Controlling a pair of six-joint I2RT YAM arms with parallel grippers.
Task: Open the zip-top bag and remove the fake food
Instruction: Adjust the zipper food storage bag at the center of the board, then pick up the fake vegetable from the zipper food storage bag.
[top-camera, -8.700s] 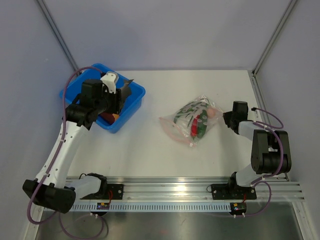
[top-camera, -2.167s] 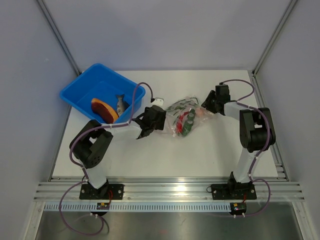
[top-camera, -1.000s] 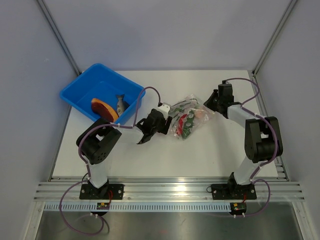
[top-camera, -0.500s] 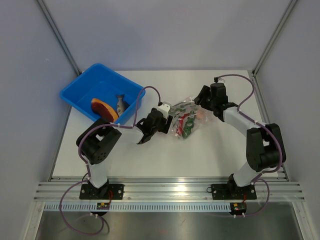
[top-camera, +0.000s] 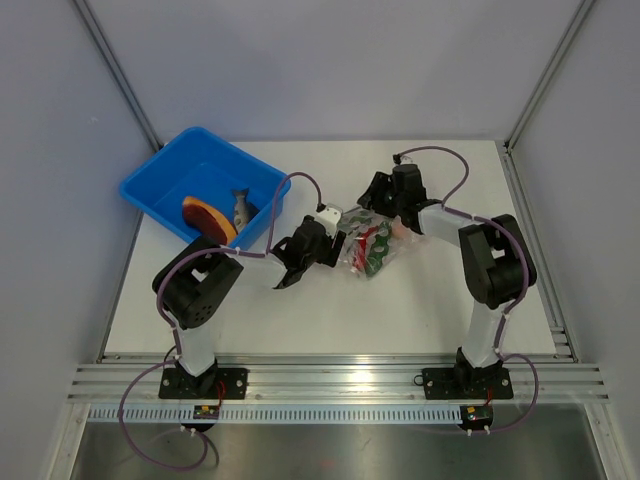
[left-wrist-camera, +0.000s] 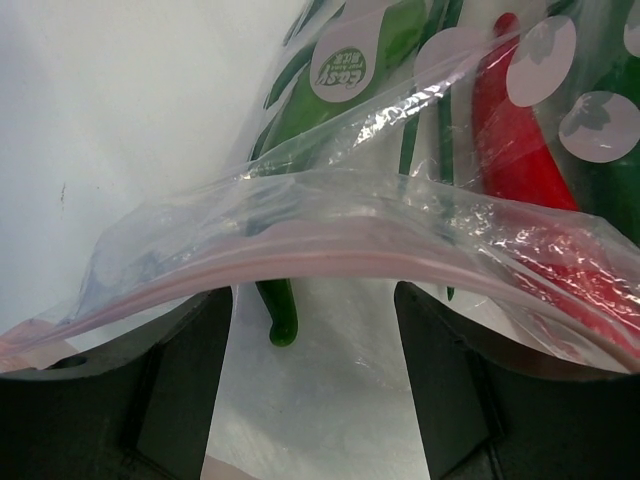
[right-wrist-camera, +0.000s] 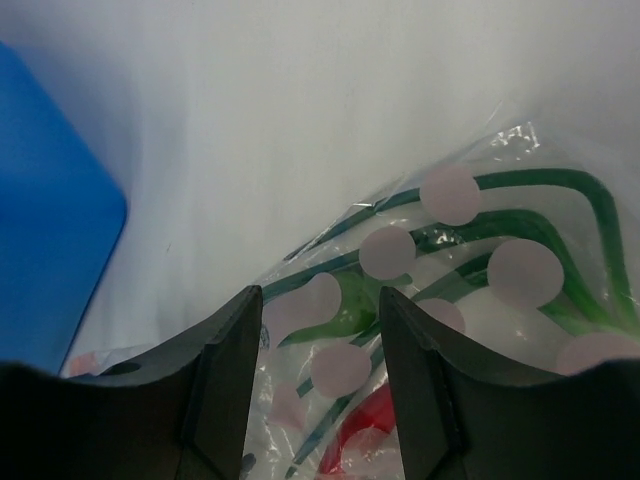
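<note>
Clear plastic zip-top bag (top-camera: 372, 243) lies on the desk (top-camera: 300, 305); left gripper (top-camera: 338, 229) at its 9 o'clock, right gripper (top-camera: 370, 206) at its 12 o'clock, both spread.

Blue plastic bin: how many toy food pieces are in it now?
2. An orange-tan toy slice with a dark red edge lies by the near wall of the blue plastic bin; a grey toy fish lies just right of it. That wall might hide more.

A: Left gripper (top-camera: 336, 231)?
B: Fingers parted, held low; left arm (top-camera: 210, 272) folded, forearm pointing right.
A: Right gripper (top-camera: 371, 201)?
B: Fingers parted too (wrist view agrees); right arm (top-camera: 478, 245) bent leftward.
</note>
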